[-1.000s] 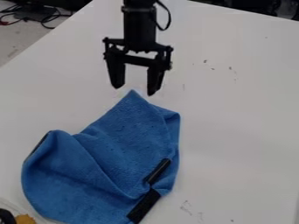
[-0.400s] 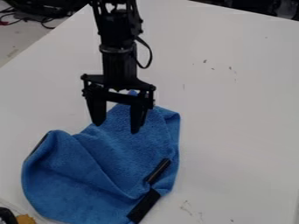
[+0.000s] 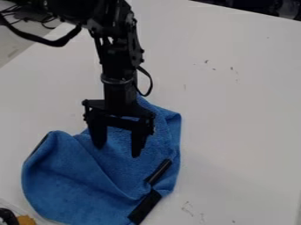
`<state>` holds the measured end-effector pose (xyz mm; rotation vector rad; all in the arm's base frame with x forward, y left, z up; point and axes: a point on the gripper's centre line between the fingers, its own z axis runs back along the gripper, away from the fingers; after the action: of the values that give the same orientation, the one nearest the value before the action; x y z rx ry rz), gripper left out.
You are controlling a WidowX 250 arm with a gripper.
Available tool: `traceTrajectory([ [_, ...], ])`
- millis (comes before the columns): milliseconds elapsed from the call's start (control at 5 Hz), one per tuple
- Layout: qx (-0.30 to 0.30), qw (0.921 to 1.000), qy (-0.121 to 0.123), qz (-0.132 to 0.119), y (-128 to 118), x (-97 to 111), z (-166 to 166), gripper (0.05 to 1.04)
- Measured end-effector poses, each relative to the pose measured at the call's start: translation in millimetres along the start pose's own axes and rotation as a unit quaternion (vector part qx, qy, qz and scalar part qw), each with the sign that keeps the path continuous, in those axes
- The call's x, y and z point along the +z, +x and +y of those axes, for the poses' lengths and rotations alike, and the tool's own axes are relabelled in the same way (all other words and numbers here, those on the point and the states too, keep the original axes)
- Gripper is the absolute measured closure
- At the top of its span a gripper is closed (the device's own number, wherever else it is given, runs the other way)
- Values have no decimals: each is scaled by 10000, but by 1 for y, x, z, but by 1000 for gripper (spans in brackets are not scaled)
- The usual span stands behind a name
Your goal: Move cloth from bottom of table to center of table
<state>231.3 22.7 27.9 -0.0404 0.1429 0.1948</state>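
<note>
Blue cloth [image 3: 70,176] is found rumpled at the lower left of the desk [image 3: 241,114], with 2 black strips [image 3: 151,191] seen along its right side. The pincer [image 3: 117,151] is positioned over the cloth's upper part, its 2 fingers spread apart; no fold is seen clamped, and whether the fabric is touched cannot be determined. The task is judged to be at the approach stage — no transfer is accomplished. Grasping, carriage to the desk's center and release are all outstanding — a secure pinch is required first.

Black jointed arm [image 3: 119,50], looping black cables [image 3: 54,43], greyish ring [image 3: 117,81], black two-fingered tool [image 3: 117,151]
</note>
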Motion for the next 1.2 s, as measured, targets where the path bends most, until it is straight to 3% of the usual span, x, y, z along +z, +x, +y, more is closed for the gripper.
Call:
traceTrajectory([
  [200,67,9999,102,-28,6,-13,-1,83],
  [600,-39,9990,252,-374,19,-22,-11,83],
  [1200,-481,9945,296,-881,71,-14,-29,82],
])
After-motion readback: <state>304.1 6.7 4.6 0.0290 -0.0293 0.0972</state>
